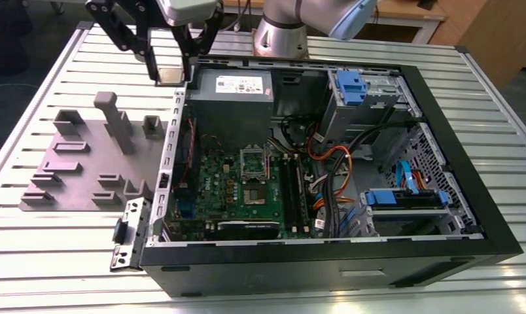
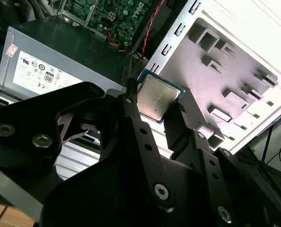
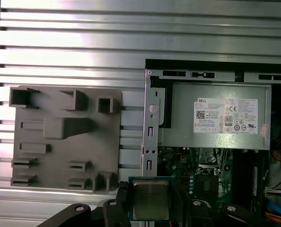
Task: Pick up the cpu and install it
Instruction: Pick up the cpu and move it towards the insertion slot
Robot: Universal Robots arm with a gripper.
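Note:
The cpu (image 2: 157,98), a small square chip with a silvery top, sits clamped between my gripper's (image 2: 157,100) two black fingers. In the first wrist view the cpu (image 3: 150,199) hangs above the case wall, near the green board (image 3: 188,165). In the exterior view my gripper (image 1: 169,70) is raised at the back, over the left wall of the open computer case (image 1: 472,190), beside the grey power supply box (image 1: 232,88). The cpu (image 1: 169,73) shows its silvery top between the fingers. The black-and-metal socket frame (image 1: 253,171) lies on the green board (image 1: 212,190) inside the case.
A grey fixture plate (image 1: 88,163) with raised blocks lies on the slatted metal table (image 1: 53,261) at the exterior view's left of the case. Inside the case are orange and black cables (image 1: 333,163), blue drive brackets (image 1: 350,85) and a black card (image 1: 245,229).

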